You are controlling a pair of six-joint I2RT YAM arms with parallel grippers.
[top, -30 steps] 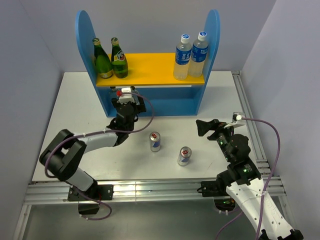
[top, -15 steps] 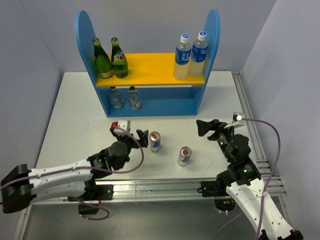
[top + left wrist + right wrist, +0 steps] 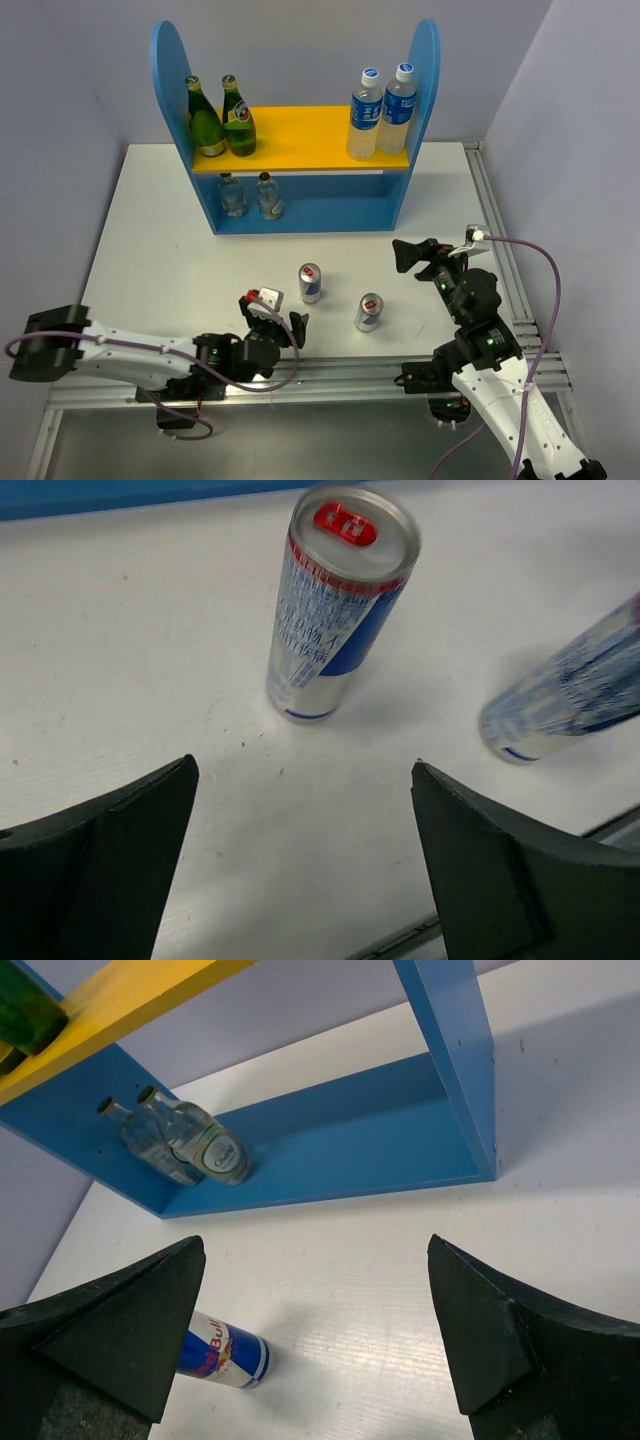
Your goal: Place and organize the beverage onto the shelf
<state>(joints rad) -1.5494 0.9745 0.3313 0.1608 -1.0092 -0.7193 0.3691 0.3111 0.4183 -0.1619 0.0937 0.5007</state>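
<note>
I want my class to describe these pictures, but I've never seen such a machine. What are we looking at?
Two robot arms are bolted to a white table, each ending in a two-finger gripper. One picture looks down from above; the other two come from wrist cameras, so the dark wedges are that arm's own fingers. The left gripper and right gripper are open and empty. Two cans stand on the table. The blue shelf holds two green bottles and two blue-capped bottles on top, two small clear bottles below.
</note>
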